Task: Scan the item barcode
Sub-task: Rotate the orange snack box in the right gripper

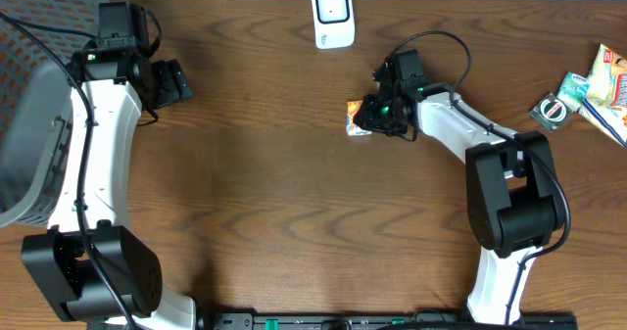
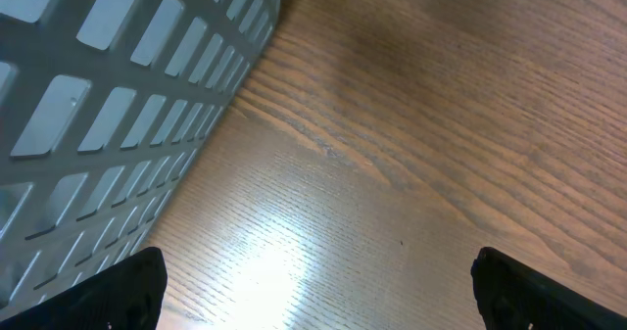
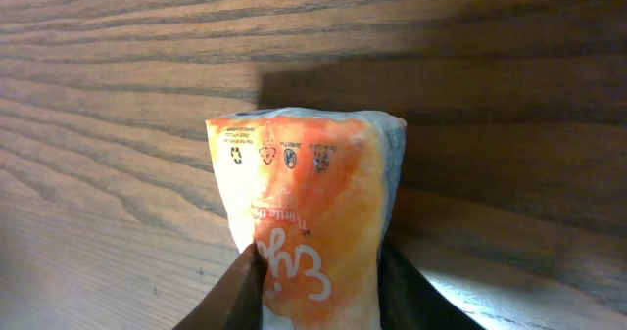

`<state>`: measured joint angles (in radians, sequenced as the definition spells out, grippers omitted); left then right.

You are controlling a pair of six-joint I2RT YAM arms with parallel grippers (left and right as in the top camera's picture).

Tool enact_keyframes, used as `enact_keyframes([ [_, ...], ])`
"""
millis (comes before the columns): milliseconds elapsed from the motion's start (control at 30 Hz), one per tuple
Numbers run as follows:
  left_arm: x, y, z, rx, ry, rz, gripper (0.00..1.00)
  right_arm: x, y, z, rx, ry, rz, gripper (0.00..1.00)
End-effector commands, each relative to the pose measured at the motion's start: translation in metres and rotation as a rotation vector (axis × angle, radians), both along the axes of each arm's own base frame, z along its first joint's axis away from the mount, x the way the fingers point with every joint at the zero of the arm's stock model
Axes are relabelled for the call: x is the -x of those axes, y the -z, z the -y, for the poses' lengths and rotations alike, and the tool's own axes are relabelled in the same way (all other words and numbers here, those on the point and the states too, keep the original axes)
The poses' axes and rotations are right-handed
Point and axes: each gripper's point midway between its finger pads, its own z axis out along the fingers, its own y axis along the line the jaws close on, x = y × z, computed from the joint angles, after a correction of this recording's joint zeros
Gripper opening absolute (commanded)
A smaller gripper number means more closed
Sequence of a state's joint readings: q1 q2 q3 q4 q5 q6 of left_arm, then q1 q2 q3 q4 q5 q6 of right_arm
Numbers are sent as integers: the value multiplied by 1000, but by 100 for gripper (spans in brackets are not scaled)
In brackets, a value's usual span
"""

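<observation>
Right gripper [image 1: 370, 117] is clamping the orange packet [image 1: 359, 117] near the white scanner [image 1: 333, 16].

In the right wrist view both dark fingers [image 3: 231, 293] are pressing against the sides of the orange packet [image 3: 299, 208], whose printed end is pointing away from the camera over the brown table [image 3: 118, 124]. Overhead, the packet is sitting a little below the scanner, apart from it, around the table's upper middle. The left gripper [image 1: 174, 81] is hovering with its jaws spread wide and nothing between them, beside the grey basket [image 1: 34, 95]. Several snack packs [image 1: 588, 93] are lying at the table's far right edge.
</observation>
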<state>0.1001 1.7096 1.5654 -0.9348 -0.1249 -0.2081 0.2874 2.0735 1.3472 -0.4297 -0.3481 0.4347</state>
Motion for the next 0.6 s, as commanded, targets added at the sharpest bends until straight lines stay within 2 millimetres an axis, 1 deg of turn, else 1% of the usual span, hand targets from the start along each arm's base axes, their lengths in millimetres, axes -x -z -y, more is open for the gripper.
enact_keyframes([
  [0, 1, 6, 0, 1, 7, -18, 98, -2, 2, 4, -37, 6, -25, 24],
  [33, 1, 6, 0, 1, 7, -18, 98, -1, -2, 3, -80, -1, -32, 23],
  [133, 1, 6, 0, 1, 7, -18, 98, -2, -14, 3, -162, -8, -38, 14],
  [200, 1, 6, 0, 1, 7, -18, 97, -4, -23, 5, -212, -11, -34, 9],
  [233, 1, 6, 0, 1, 7, -18, 97, -5, -30, 6, -253, -22, -28, 1],
  [367, 1, 6, 0, 1, 7, -18, 98, -5, -58, 3, -420, -112, 13, 1],
  [433, 1, 6, 0, 1, 7, -18, 98, -3, -79, -3, -547, -184, 47, 1],
  [467, 1, 6, 0, 1, 7, -18, 98, 1, -104, -9, -685, -267, 92, 1],
  [567, 1, 6, 0, 1, 7, -18, 97, 7, -140, -13, -860, -400, 175, 1],
])
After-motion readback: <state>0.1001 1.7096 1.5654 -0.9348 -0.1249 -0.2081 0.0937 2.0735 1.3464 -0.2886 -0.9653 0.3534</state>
